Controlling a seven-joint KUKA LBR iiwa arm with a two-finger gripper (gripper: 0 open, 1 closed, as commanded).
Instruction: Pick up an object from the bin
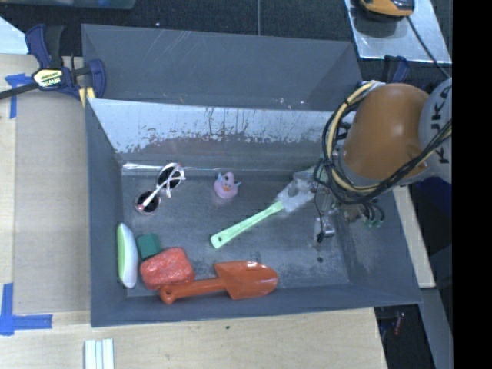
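Gripper (325, 233) sits at centre right of the frame, low in the grey metal bin (231, 75), over bare floor. Jaws are too small and dark to read, so I cannot tell if they are apart or together.

Nearest thing is the pale green long-handled plastic brush (254, 221). Its whitish head lies just left of the gripper and the handle runs down-left toward the bin's middle.

Well apart:
- white-framed sunglasses (160, 188) and small pink toy duck (225, 185), upper left of the floor
- orange plastic shovel (231, 280), rough red lump (165, 266), dark green block (147, 244) and white-and-green oblong piece (127, 254) — clustered lower left
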